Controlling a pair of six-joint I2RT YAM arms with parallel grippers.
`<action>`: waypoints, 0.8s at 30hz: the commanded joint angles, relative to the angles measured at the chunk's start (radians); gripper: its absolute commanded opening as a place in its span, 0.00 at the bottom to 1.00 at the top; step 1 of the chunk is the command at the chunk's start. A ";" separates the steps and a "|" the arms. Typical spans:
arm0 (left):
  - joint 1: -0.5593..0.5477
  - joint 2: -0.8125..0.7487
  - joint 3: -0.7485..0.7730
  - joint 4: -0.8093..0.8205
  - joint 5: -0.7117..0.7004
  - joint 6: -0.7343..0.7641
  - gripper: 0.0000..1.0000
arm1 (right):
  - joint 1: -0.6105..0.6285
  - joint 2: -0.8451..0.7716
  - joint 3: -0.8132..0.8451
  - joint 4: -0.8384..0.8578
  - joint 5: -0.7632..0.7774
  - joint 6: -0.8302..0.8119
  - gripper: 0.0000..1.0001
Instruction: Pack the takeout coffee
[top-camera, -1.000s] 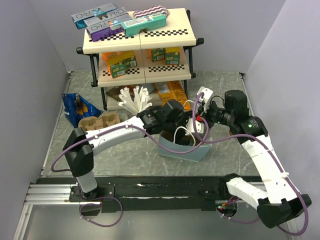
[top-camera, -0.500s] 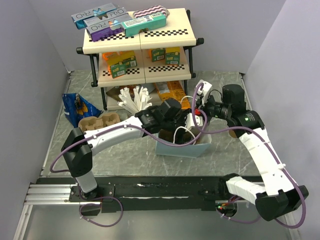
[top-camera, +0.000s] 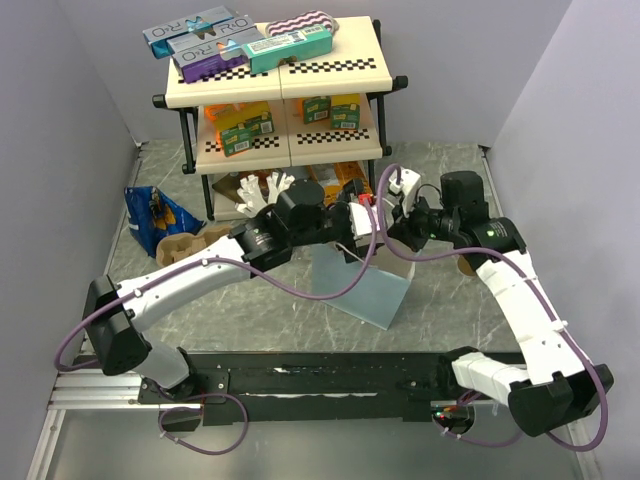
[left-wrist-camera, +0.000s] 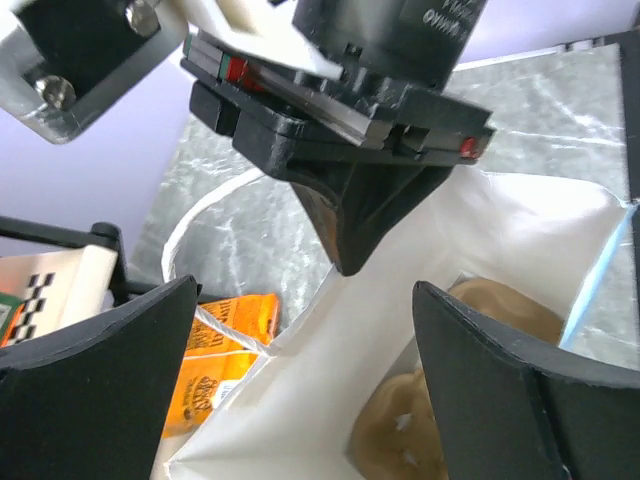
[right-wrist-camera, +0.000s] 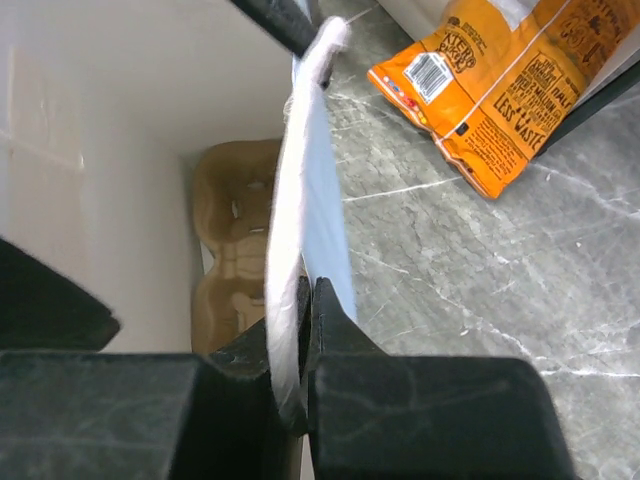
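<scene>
A white and pale blue paper bag (top-camera: 362, 285) stands tilted at mid table. My right gripper (top-camera: 392, 233) is shut on the bag's upper wall, which shows as a thin white edge between its jaws in the right wrist view (right-wrist-camera: 303, 335). My left gripper (top-camera: 352, 218) is open and empty just above the bag's mouth (left-wrist-camera: 310, 400), close to the right gripper. A brown pulp cup carrier (right-wrist-camera: 235, 240) lies inside the bag, also in the left wrist view (left-wrist-camera: 490, 400). No tan cup with a black lid shows clearly. A tan patch (top-camera: 466, 264) behind my right forearm cannot be identified.
A second pulp carrier (top-camera: 190, 245) and a blue snack bag (top-camera: 155, 215) lie at the left. A shelf rack (top-camera: 285, 110) with boxes stands behind. White sticks (top-camera: 262, 190) and an orange snack bag (right-wrist-camera: 510, 90) lie at its foot.
My left gripper has come up out of the bag and back toward the rack. My right gripper has stayed nearly in place, shut on the bag's wall, and the bag now stands taller and tilted.
</scene>
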 joint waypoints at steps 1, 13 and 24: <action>0.026 -0.022 -0.010 0.038 0.133 -0.068 0.95 | -0.005 0.032 0.021 -0.050 -0.018 -0.013 0.00; 0.060 0.011 0.142 0.064 0.175 -0.258 0.96 | -0.011 0.070 0.038 -0.053 -0.033 -0.019 0.00; 0.089 -0.007 0.259 0.046 0.172 -0.298 0.99 | -0.013 0.070 0.038 -0.044 -0.027 -0.016 0.00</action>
